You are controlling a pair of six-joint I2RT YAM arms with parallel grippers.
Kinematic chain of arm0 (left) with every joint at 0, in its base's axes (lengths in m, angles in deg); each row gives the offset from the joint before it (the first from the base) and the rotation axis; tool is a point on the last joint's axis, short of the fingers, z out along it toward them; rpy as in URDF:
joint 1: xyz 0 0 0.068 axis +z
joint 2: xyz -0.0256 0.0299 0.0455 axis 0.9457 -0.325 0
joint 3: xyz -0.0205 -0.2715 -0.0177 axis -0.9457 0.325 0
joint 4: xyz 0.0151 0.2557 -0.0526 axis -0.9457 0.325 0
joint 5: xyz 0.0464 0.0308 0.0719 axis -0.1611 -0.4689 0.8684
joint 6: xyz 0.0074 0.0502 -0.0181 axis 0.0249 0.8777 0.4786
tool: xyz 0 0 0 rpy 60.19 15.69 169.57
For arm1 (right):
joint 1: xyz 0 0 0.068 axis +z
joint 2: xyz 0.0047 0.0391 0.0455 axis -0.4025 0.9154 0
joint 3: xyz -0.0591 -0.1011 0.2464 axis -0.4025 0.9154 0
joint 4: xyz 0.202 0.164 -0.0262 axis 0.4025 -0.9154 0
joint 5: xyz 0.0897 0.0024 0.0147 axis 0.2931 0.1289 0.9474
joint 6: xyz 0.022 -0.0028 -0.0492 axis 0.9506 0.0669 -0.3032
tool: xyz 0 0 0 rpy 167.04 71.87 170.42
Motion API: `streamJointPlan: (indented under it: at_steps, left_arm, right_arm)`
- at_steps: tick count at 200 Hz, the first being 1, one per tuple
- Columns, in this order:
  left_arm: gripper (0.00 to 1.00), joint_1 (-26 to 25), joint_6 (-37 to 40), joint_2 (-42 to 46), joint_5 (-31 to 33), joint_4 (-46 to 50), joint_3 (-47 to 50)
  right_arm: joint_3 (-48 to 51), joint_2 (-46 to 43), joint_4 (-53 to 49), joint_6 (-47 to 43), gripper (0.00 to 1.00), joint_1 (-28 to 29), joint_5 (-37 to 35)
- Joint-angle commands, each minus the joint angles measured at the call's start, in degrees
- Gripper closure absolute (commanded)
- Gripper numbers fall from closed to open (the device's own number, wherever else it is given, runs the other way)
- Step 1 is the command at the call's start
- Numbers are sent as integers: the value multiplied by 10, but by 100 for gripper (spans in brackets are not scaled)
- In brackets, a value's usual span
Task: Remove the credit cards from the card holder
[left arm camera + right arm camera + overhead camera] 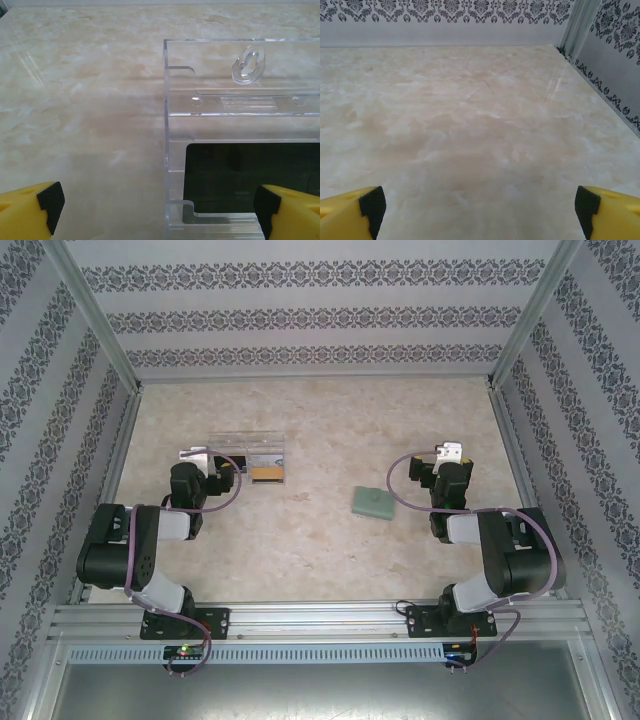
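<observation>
Top external view: beige marbled table (320,550) enclosed by patterned panels (320,315). Green card holder (375,503) laid flat between arms, nearer right. Clear tray (250,440) at left, orange card (267,473) inside. Both arms folded low: left gripper (205,460) over tray, right gripper (448,452) over bare table.
Left wrist view: jaws spread wide, nothing held; black card (250,172) seen in tray.
Right wrist view: jaws spread wide, nothing held.
</observation>
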Motion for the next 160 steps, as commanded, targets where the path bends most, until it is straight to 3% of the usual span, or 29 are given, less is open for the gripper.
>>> streamJointPlan:
  at_steps: [1, 128, 160]
  left_arm:
    - [1, 3, 13, -4, -6, -13, -7]
    - [1, 3, 12, -4, -7, -15, -6]
    - [1, 3, -2, 32, 24, 51, -26]
  right_arm:
    - [-5, 3, 12, 12, 2, -3, -2]
    - [-2, 2, 15, 12, 2, -3, 1]
    - [-9, -71, -53, 9, 2, 0, -10]
